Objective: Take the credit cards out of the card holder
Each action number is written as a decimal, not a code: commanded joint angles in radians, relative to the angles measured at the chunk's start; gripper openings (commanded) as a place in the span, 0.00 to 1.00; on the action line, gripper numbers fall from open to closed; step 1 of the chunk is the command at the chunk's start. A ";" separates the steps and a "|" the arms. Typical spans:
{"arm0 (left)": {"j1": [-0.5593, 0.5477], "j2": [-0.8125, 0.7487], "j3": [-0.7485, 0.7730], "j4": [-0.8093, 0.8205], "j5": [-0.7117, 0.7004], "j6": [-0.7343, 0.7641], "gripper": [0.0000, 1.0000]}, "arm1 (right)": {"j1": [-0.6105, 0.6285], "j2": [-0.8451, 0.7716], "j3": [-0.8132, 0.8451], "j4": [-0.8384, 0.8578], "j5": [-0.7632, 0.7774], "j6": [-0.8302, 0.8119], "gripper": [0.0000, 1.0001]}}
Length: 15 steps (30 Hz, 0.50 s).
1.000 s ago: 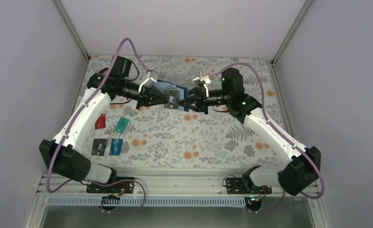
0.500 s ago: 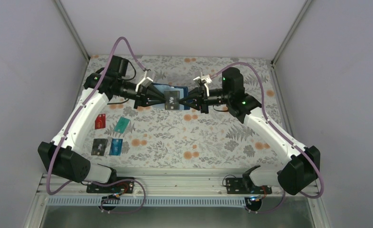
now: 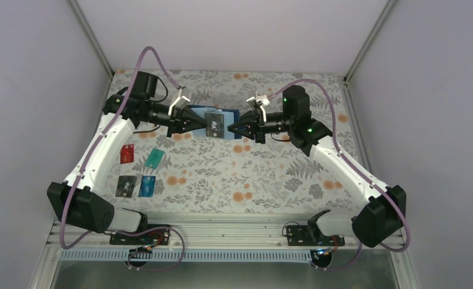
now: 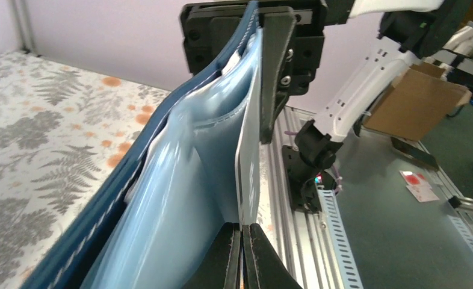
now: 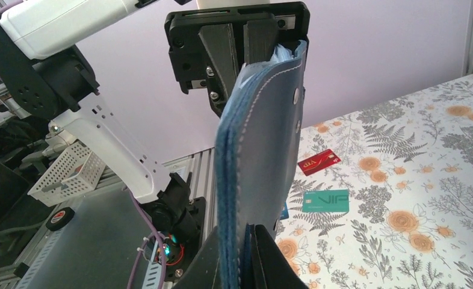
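Navy booklet-like card holder [image 5: 264, 150] sits clamped in right gripper [image 5: 246, 241] so left gripper [image 4: 242, 241], pinching thin black card [image 3: 215, 124], can extract it.

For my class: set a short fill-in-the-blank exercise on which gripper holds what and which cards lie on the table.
The navy card holder is clamped by the ____.
The dark card at its pocket is pinched by the ____.
On the table, beside the red card, teal card and blue card, lies a ____ one.
Missing words: right gripper; left gripper; black.
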 commanded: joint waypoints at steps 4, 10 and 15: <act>0.028 -0.036 -0.050 0.066 0.036 -0.026 0.02 | -0.019 -0.016 -0.013 0.039 -0.065 0.002 0.04; -0.012 -0.011 -0.047 0.081 0.050 -0.044 0.02 | -0.017 0.022 0.000 0.073 -0.093 0.028 0.04; -0.019 -0.004 -0.049 0.092 0.049 -0.050 0.05 | -0.016 0.017 0.004 0.061 -0.095 0.020 0.04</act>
